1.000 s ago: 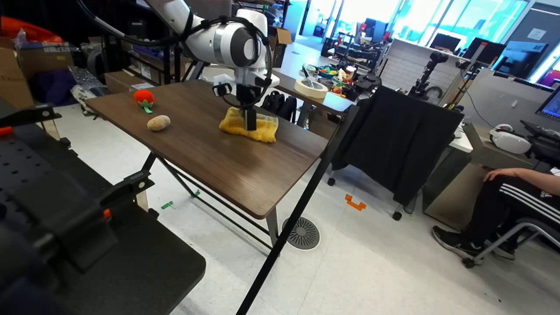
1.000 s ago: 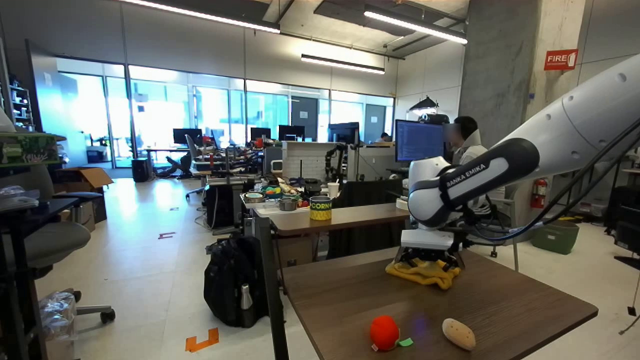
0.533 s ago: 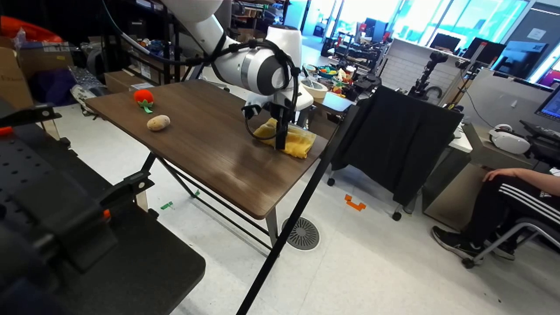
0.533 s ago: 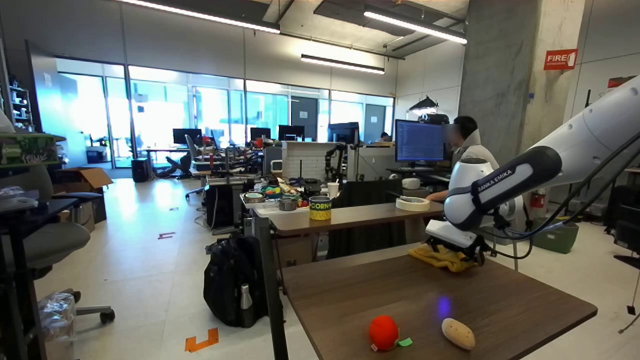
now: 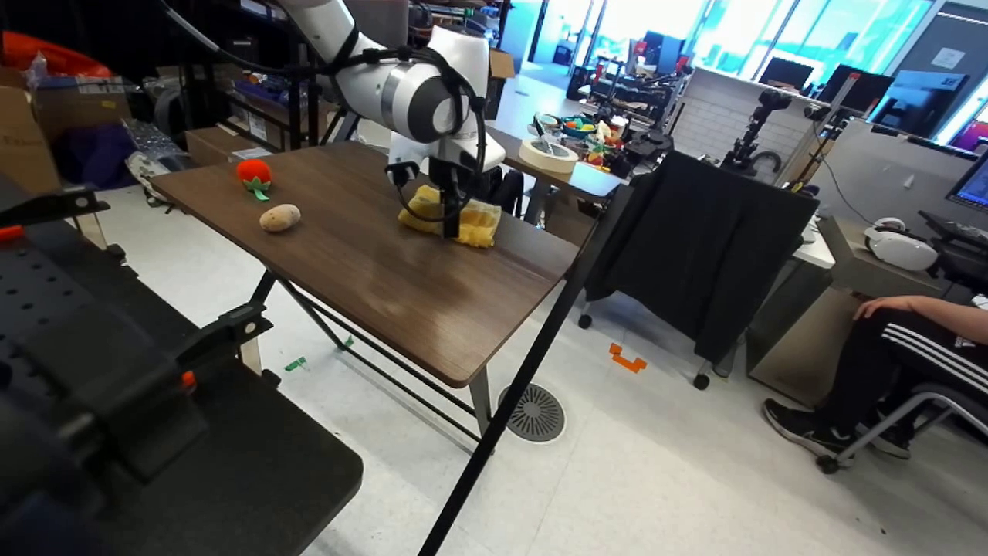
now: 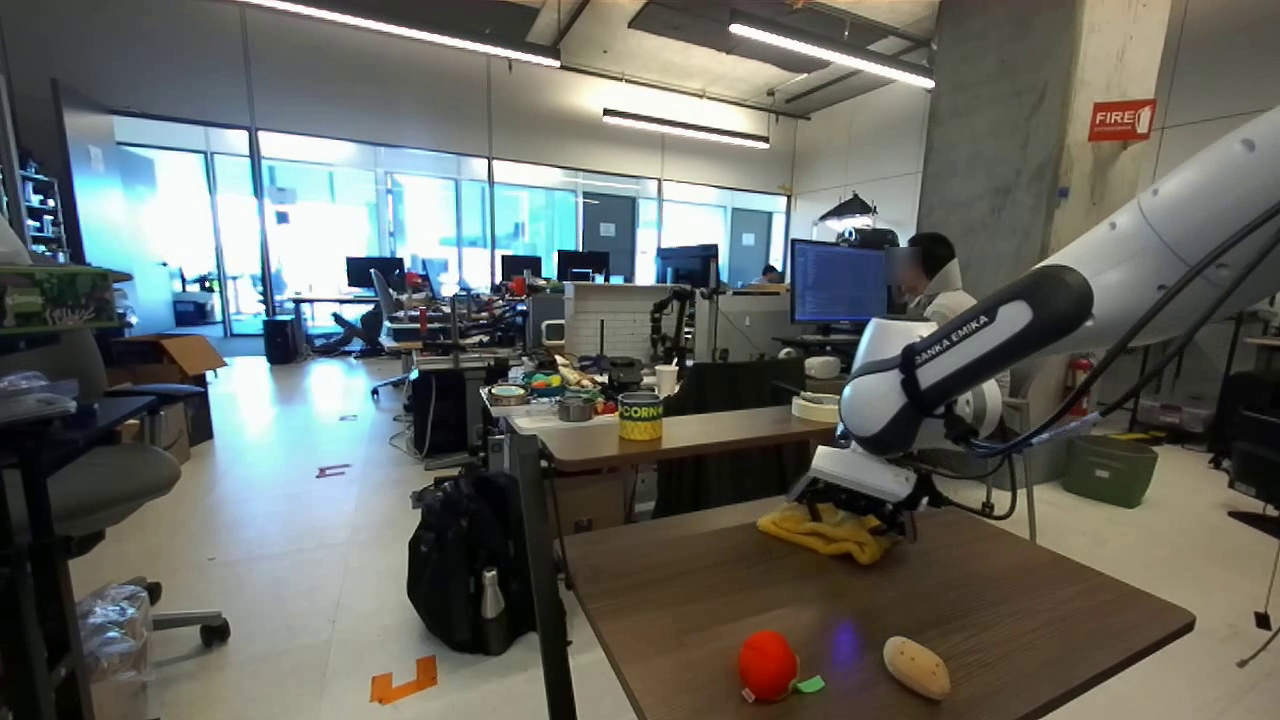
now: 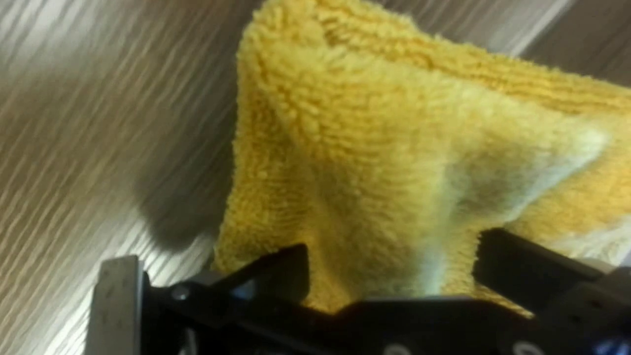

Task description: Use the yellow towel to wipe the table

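My end effector (image 7: 392, 261) stands wide, pinching nothing, and the yellow towel (image 7: 355, 133) lies right beneath it, rumpled on the surface (image 5: 370, 286), a soft fold between the parted jaws! Plush stuff: light, limp, hard to damage, I'd judge. That middle fold looks the place to squeeze, should pressing alone not drag it along.

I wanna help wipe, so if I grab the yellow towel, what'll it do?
The yellow towel would probably flop, since it lies in soft folds. Its fuzzy surface might drag a little on the table. It likely won't roll, because it's low, not round.
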